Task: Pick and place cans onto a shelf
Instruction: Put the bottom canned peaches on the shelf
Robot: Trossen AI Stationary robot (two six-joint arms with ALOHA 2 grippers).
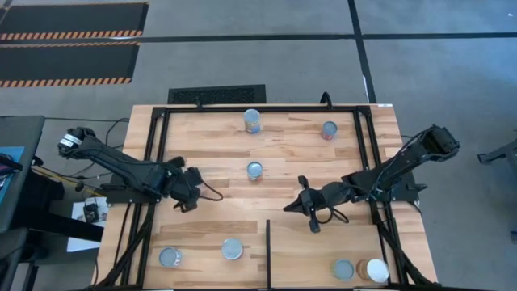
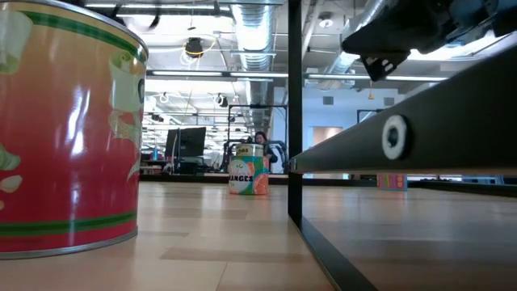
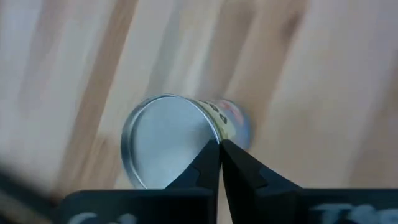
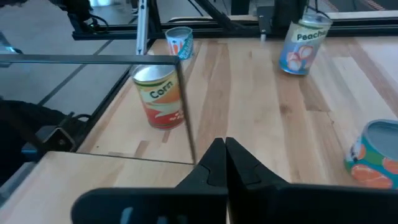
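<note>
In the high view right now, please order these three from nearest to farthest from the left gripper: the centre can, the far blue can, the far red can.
From the left gripper:
1. The centre can, standing alone mid-table, toward the right arm's side.
2. The far blue can, at the table's far edge, near its middle.
3. The far red can, also at the far edge, but well over on the right arm's side.

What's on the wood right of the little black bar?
A grey-topped round tin can and a white-topped round tin can stand side by side on the light-wood shelf. Their tops hide their labels.
</note>
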